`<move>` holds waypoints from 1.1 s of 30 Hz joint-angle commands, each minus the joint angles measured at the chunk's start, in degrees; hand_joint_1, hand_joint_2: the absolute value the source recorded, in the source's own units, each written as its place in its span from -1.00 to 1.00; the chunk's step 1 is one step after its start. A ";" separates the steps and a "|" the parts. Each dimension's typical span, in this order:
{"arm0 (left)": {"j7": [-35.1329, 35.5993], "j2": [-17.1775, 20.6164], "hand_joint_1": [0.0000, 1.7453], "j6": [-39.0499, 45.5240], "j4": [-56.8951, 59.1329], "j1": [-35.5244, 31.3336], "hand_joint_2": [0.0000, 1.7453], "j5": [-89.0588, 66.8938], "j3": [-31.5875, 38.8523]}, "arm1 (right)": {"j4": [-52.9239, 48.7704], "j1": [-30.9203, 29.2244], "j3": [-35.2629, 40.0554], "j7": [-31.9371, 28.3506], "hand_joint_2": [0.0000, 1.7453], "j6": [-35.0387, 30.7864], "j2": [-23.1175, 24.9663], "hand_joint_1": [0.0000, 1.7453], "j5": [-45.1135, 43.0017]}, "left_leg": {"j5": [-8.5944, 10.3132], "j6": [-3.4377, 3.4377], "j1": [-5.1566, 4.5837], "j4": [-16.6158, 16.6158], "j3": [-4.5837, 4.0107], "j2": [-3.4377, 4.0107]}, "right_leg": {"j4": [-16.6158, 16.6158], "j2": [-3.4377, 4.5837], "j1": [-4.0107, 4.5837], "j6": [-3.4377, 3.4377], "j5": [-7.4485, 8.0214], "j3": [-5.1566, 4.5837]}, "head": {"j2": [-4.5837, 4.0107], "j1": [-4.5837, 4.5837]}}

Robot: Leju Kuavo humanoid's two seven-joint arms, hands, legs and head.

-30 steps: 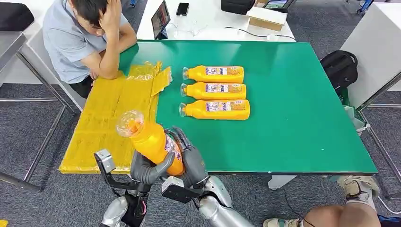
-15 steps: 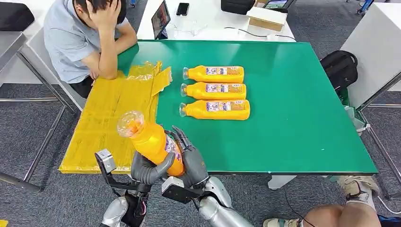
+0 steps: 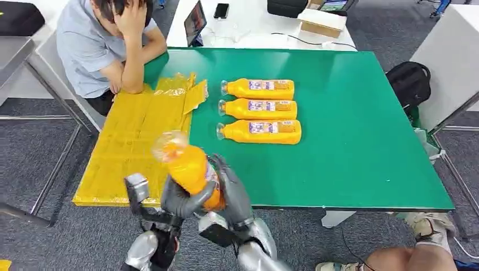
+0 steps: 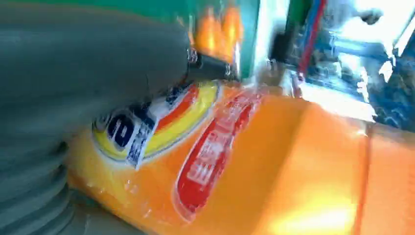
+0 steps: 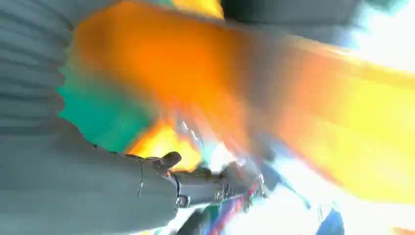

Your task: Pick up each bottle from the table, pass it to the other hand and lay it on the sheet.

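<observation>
The bottle (image 3: 188, 168) is held up over the near left corner of the desk (image 3: 361, 141), cap tilted far-left toward the yellow sheet (image 3: 133, 141), between both hands. The left robot hand (image 3: 182, 199) wraps it from below; the right robot hand (image 3: 233, 189) presses its right side. The sheet lies just left, nearer the left robot hand. A person's elbow (image 3: 133, 84) rests on its far edge; three bottles (image 3: 260, 110) lie to the right

We cannot read any text; the label on the held bottle (image 4: 205, 161) shows only blurred red and blue marks.
</observation>
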 commanded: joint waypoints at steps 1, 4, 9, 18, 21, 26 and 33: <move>-1.75 0.65 1.00 16.30 11.24 -9.52 1.00 -9.49 9.47 | -27.91 7.80 -1.29 -0.20 -1.00 -1.70 -4.05 -1.00 -3.41 | -0.07 -0.12 -0.03 -0.06 0.17 0.54 | -0.03 0.34 0.00 -0.26 0.15 -0.09 | 0.00 -0.09; -1.13 0.21 1.00 15.69 10.37 -8.68 1.00 -9.86 9.61 | -25.68 7.19 -1.74 -0.20 -1.00 -1.70 -3.96 -1.00 -4.15 | -0.11 -0.21 0.00 -0.07 0.38 0.65 | -0.10 0.48 0.02 -0.31 0.10 0.05 | 0.00 -0.13; -0.71 -0.04 1.00 14.42 9.48 -8.17 1.00 -8.80 10.00 | -25.28 6.88 -1.53 -0.20 -1.00 -1.70 -4.19 -1.00 -5.59 | -0.18 -0.17 -0.03 -0.03 0.43 0.85 | -0.06 0.70 -0.02 -0.24 0.04 0.09 | 0.00 -0.18; 0.61 0.53 1.00 11.11 9.61 -8.06 1.00 -7.56 10.01 | -24.03 6.45 -1.61 -0.20 -1.00 -1.70 -4.53 -1.00 -5.86 | -0.15 -0.18 -0.02 -0.05 0.39 0.79 | -0.08 0.64 -0.01 -0.23 0.05 0.07 | 0.00 -0.15; 5.72 4.26 1.00 21.35 16.07 -11.13 1.00 -31.12 5.03 | -23.89 6.22 -1.72 -0.20 -1.00 -1.70 -4.50 -1.00 -5.78 | -0.23 -0.21 0.01 -0.06 0.62 0.79 | -0.09 0.60 0.03 -0.29 -0.04 0.29 | 0.00 -0.18; 19.38 9.22 1.00 22.29 36.16 -19.93 1.00 -66.58 -0.51 | -20.93 4.25 1.19 -0.20 -1.00 -1.70 -5.91 -1.00 -7.49 | -0.09 -0.21 -0.02 -0.15 0.56 0.69 | -0.15 0.55 -0.01 -0.27 0.07 0.24 | 0.00 -0.18; 20.06 8.84 1.00 14.59 47.46 -23.77 1.00 -70.50 0.25 | -17.99 3.48 2.54 -0.20 -1.00 -1.48 -6.83 -1.00 -9.56 | -0.10 -0.19 -0.01 -0.12 0.49 0.85 | -0.13 0.68 0.00 -0.37 0.19 0.12 | 0.00 -0.18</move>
